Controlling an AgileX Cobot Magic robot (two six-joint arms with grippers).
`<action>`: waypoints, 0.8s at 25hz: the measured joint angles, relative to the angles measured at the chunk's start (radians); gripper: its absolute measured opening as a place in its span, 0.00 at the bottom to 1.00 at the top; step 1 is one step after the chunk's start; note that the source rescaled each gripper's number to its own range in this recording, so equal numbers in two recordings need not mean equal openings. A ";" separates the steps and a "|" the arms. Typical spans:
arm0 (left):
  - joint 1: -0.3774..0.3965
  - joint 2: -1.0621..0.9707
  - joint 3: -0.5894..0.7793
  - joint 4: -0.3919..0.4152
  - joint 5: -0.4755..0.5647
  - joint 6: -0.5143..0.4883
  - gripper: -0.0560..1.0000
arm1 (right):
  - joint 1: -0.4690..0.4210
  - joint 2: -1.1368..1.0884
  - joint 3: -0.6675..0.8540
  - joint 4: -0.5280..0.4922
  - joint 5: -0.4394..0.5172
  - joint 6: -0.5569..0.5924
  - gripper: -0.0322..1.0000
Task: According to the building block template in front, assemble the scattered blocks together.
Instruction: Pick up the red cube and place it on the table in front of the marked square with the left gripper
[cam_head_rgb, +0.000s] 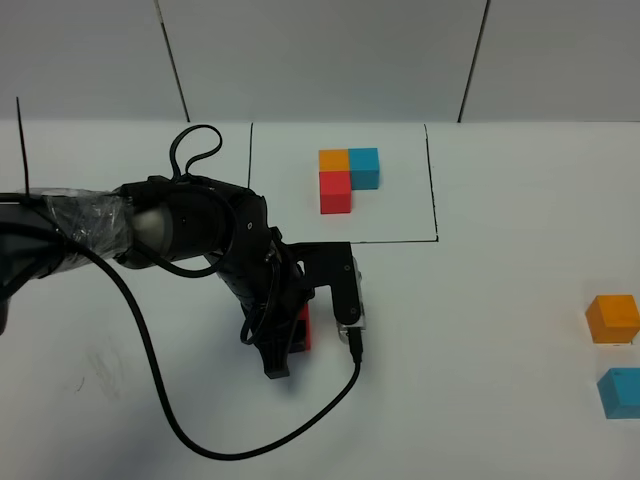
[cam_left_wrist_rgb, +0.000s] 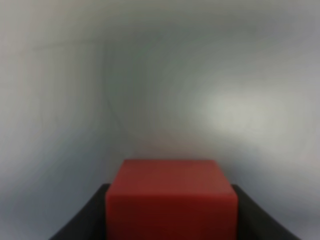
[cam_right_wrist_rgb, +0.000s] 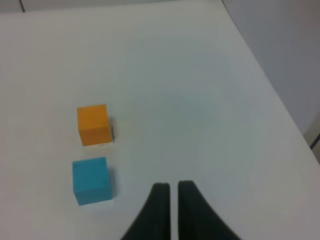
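Red cube (cam_head_rgb: 304, 328) clamped in your left gripper (cam_head_rgb: 313, 338), short of the template (cam_head_rgb: 348, 178).
From the cube the template lies at 1 o'clock in the high view; your left arm reaches in from 9 o'clock, wrist bent down. The orange cube (cam_head_rgb: 612, 318) and blue cube (cam_head_rgb: 622, 391) sit well off at 3 o'clock, nearer your right gripper (cam_right_wrist_rgb: 173, 192), whose fingers are nearly together and empty.

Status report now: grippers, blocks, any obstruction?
Left gripper shut on red block. Right gripper shut, empty. Orange block, blue block loose, apart. No obstruction seen.
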 joint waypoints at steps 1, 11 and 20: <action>0.000 0.003 -0.001 -0.005 0.000 0.000 0.54 | 0.000 0.000 0.000 0.000 0.000 0.000 0.04; 0.000 0.008 -0.004 -0.035 0.001 0.000 0.54 | 0.000 0.000 0.000 0.000 0.000 0.000 0.04; 0.000 0.008 -0.004 -0.046 0.001 0.000 0.54 | 0.000 0.000 0.000 0.000 0.000 0.000 0.04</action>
